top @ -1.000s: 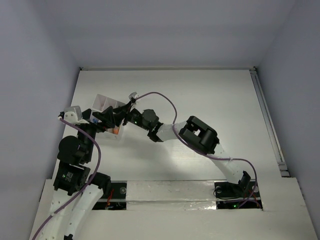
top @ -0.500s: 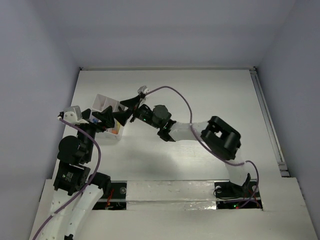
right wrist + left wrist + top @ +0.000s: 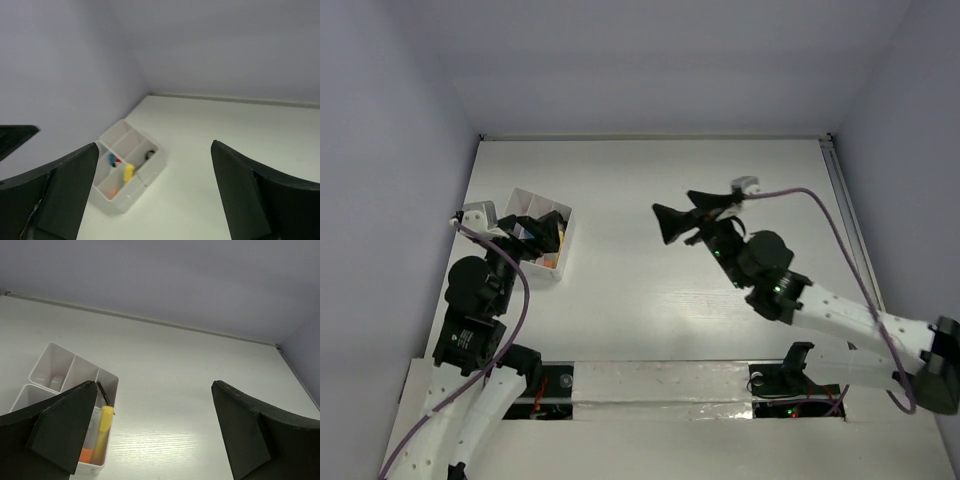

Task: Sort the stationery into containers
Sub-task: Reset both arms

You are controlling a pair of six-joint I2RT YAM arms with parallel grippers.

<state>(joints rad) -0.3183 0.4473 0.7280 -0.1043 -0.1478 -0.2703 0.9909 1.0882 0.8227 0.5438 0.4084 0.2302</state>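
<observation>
My right claw (image 3: 682, 212) hangs spread wide above the middle of the table (image 3: 620, 310), with room to pass far, near and right of it. On the left the white box (image 3: 566, 225) stands in the way, and my left claw (image 3: 520, 243) is spread wide over its near part.

**Cool, even light — little shadow**

Light falls soft from overhead and lends the walls (image 3: 650, 70) a bluish-grey cast. The white worktop (image 3: 650, 180) is bright, with a pale sheen toward its near middle. Shadows are faint. In both wrist views the left tool (image 3: 152, 385) and right tool (image 3: 155, 144) are dark, near-featureless shapes — and the right wrist view is softer, the white box (image 3: 144, 183) slightly blurred.
</observation>
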